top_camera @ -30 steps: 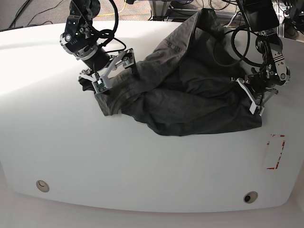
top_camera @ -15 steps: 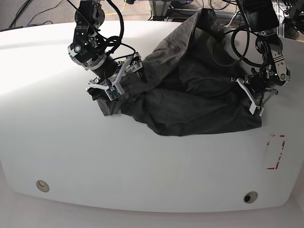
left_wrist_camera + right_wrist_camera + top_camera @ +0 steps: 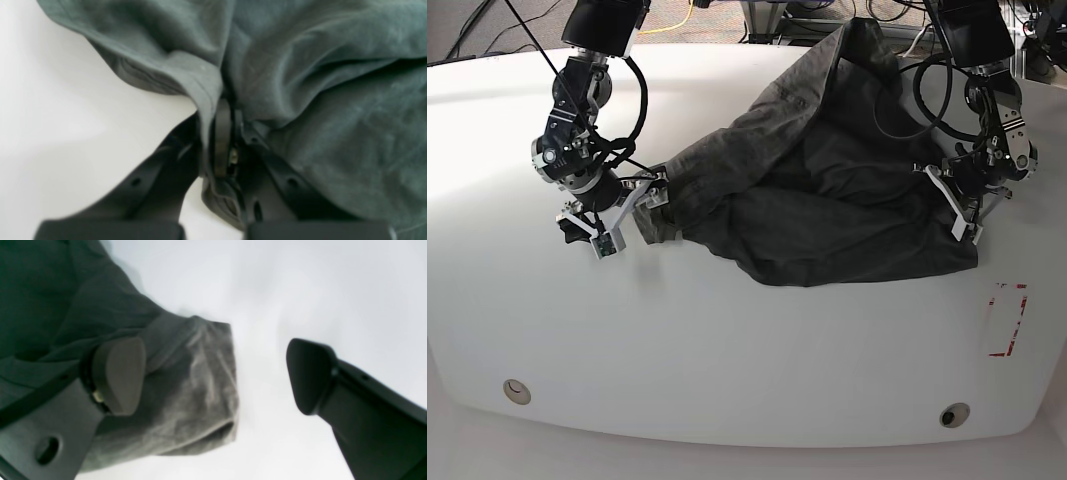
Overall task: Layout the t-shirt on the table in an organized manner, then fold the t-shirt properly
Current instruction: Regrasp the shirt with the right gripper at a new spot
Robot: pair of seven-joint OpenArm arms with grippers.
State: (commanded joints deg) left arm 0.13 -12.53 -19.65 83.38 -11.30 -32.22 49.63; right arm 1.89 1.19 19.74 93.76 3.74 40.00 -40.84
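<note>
Left tool (image 3: 222,140) clamped on t-shirt (image 3: 827,200) edge, right tool (image 3: 213,376) wide; I judge layout unfinished, folding unstarted.

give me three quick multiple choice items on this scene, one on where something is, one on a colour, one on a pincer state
1. Where is the red dashed mark in the base view?
A. lower right of the table
B. upper left of the table
C. under the t-shirt

2. What colour is the t-shirt?
A. bright yellow
B. dark charcoal grey
C. white

3. How is the right pincer?
A. shut on cloth
B. open, pads apart
C. out of sight

Answers:
1 A: the red dashed mark sits near the lower right edge of the table.
2 B: the t-shirt is plain dark grey.
3 B: the right pincer shows a wide gap, while the left pincer is clamped on cloth.
</note>
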